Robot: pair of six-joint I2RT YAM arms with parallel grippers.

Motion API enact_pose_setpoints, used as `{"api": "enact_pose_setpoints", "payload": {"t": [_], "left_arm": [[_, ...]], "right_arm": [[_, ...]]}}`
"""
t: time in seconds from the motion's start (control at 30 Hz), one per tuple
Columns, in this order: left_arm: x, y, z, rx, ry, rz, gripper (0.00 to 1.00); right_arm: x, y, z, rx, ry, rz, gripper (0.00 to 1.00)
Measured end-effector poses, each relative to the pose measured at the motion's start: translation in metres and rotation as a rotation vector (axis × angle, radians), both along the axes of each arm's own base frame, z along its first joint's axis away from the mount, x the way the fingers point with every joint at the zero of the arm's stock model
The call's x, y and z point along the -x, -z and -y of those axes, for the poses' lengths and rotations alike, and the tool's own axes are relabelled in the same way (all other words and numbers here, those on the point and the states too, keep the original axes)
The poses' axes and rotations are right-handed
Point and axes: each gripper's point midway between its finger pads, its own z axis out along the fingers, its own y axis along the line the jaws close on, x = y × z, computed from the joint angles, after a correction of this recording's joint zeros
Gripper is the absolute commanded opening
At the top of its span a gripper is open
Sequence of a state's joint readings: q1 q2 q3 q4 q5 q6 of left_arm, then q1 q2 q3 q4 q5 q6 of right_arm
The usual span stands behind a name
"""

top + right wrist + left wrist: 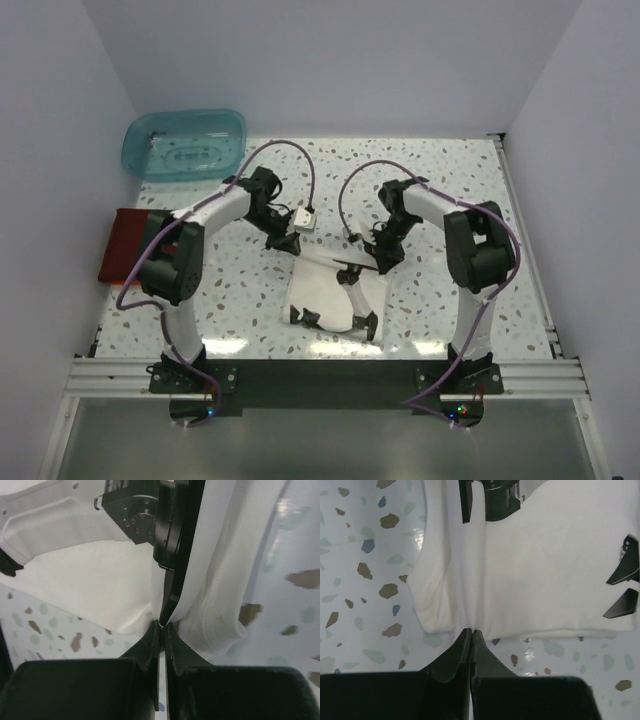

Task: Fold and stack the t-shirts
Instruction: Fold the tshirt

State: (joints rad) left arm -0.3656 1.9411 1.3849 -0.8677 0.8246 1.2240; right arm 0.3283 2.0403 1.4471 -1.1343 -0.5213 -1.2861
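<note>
Top external view: your cream-white t-shirt (pixel 325 295) sits mid-worktop (pixel 450 180), gripped by both arms along its far edge.
Your left fingers (pixel 462 647) are pressed together on the shirt's hem, with speckled worktop showing beside the cloth. Your right fingers (pixel 150 645) are clamped on a bunched fold of the same shirt. Between the two grips the edge runs stretched, and the rest of the cloth spreads toward the arm bases. The dark red t-shirt (pixel 128 245) lies folded at the worktop's left edge, well apart from the white one and partly behind your left arm. The teal tub (pixel 185 145) rests at the far left corner.
</note>
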Motion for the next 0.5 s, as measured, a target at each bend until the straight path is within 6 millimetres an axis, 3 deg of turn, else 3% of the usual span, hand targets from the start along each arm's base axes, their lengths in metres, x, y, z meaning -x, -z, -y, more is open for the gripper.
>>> {"api": "enact_pose_setpoints", "payload": {"t": [0.1,0.23,0.4,0.47,0.5], "left_arm": [[0.024,-0.017,0.002,0.020,0.019,-0.011,0.00],[0.031,-0.032,0.014,0.044,0.018,-0.021,0.00],[0.001,-0.034,0.029,0.055,-0.029,-0.027,0.00],[-0.012,-0.030,0.034,0.056,-0.037,-0.026,0.00],[-0.017,-0.026,0.036,0.055,-0.042,-0.028,0.00]], "right_arm": [[0.029,-0.003,0.002,-0.006,-0.011,-0.046,0.04],[0.029,-0.012,0.006,-0.024,0.018,-0.029,0.14],[0.015,-0.023,0.017,-0.037,0.073,-0.019,0.01],[0.007,-0.031,0.020,-0.039,0.088,-0.010,0.03],[0.004,-0.035,0.021,-0.041,0.094,-0.005,0.10]]}}
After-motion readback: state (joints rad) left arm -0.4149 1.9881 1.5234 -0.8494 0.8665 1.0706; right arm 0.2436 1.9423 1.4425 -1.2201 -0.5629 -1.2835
